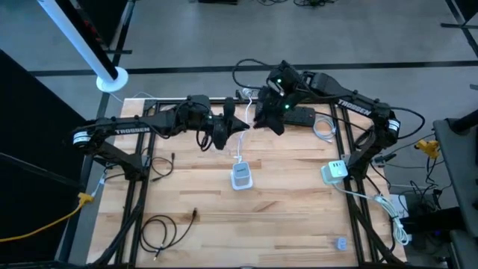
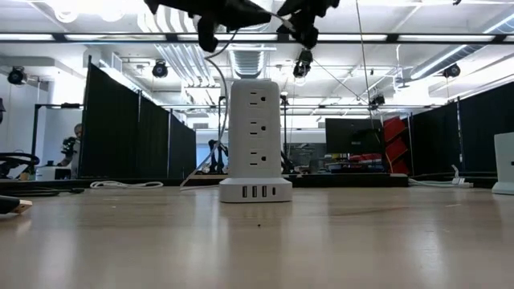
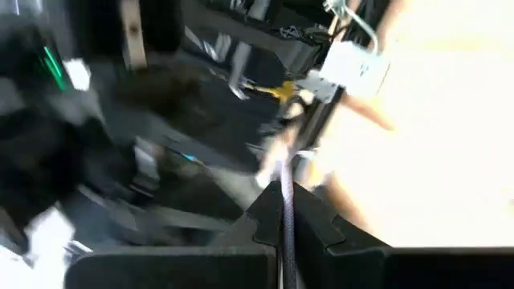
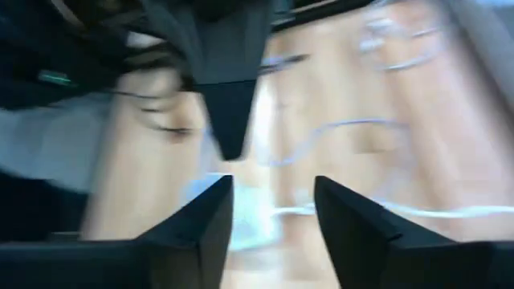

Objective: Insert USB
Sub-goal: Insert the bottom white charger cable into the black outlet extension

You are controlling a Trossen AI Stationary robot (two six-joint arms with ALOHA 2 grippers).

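Note:
A white power tower (image 1: 240, 176) stands upright on the wooden table, with a row of USB ports (image 2: 255, 191) along its base. High above its far side, my left gripper (image 1: 224, 131) is shut on a thin braided USB cable (image 3: 287, 229). The cable's blurred plug end (image 3: 279, 156) sticks out past the fingertips. My right gripper (image 1: 263, 119) hovers just to the right of the left one, open, with nothing between its fingers (image 4: 273, 193). In the low view both grippers (image 2: 210, 24) (image 2: 305, 26) are well above the tower's top. My left gripper pinches the braided cable (image 3: 287, 210) between its two fingers a short way behind the plug end, with the cable running along the fingers. The plug end juts forward, clear of the table. The rest of the cable hangs down slack (image 2: 218, 88) toward the table behind the tower.
A second white power block (image 1: 334, 172) with white cords sits at the right edge. A black power strip (image 1: 302, 116) lies at the far side. A black cable coil (image 1: 160, 228) lies near left, and a small adapter (image 1: 340, 243) near right.

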